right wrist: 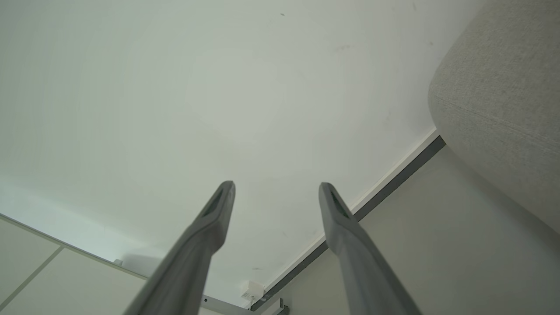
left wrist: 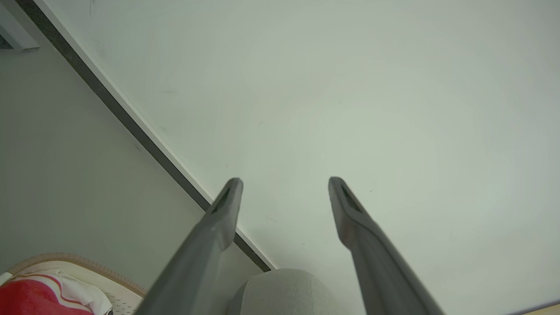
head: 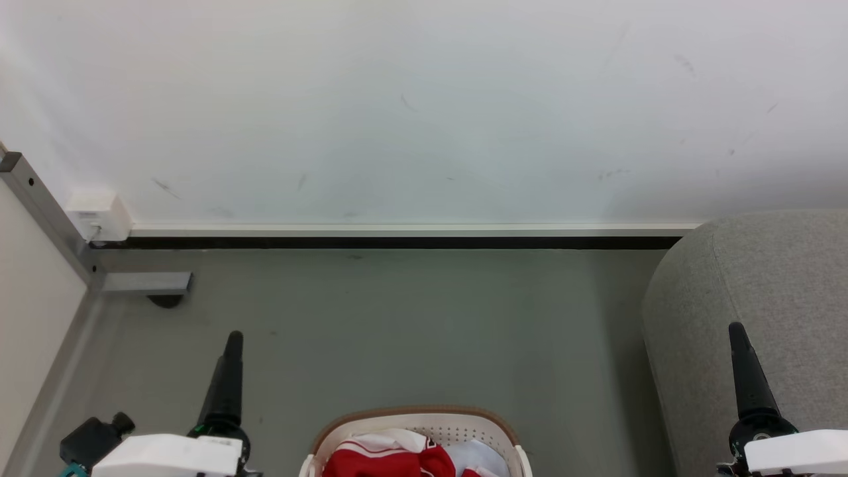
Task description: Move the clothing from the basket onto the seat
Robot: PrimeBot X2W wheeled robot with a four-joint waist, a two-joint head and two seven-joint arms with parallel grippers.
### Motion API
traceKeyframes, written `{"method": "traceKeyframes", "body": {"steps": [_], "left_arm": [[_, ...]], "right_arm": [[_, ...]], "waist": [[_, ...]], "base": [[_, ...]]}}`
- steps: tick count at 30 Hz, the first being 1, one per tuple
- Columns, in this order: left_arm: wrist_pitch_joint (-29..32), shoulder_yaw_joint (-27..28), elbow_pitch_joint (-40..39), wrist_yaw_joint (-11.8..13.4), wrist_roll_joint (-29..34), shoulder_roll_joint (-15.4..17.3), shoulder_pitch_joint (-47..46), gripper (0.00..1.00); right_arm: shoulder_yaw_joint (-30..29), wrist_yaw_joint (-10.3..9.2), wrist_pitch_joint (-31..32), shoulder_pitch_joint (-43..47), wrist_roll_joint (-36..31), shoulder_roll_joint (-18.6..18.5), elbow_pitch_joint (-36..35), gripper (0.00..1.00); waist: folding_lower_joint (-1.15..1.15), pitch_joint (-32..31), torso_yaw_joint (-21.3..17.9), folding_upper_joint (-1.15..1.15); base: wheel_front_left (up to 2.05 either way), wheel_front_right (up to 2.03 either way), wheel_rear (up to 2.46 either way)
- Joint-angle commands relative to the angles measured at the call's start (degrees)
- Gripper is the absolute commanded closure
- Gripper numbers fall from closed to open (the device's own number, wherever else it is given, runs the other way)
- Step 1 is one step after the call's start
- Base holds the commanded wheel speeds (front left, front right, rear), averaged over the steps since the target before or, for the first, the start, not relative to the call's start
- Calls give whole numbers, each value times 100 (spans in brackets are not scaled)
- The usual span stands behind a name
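Both pincers stand spread wide and hold nothing: our left gripper [left wrist: 284, 186] and our right gripper [right wrist: 276, 188] point toward the white wall [head: 424, 99]. We see the clothing [head: 381, 460] lying inside the basket [head: 498, 425] on the grey floor [head: 411, 331], low between our arms. The seat [head: 775, 285] stands to our right, apart from the basket.

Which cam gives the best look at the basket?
Head view: basket centred at bottom edge, far rim and red clothing visible. Left wrist catches just a corner. Right wrist faces wall and seat.
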Motion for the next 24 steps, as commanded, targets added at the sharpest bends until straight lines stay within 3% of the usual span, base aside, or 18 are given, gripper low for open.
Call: {"method": "traceKeyframes", "body": {"steps": [1, 9, 24], "left_arm": [[-67, -41, -114, 5, 338, 45, -66, 0], [-233, -154, -170, 173, 1395, 56, -39, 0], [-516, -359, -214, 372, 2748, 97, 71, 0]], "right_arm": [[54, -3, -63, -69, -304, -122, -129, 0], [202, -4, -230, -42, -1377, -188, -174, 0], [162, -5, -504, 82, -2819, -192, -168, 0]], "waist": [[0, 1, -3, 0], [0, 6, -13, 0], [0, -7, -23, 0]], "base": [[0, 0, 0], [0, 0, 0], [0, 0, 0]]}}
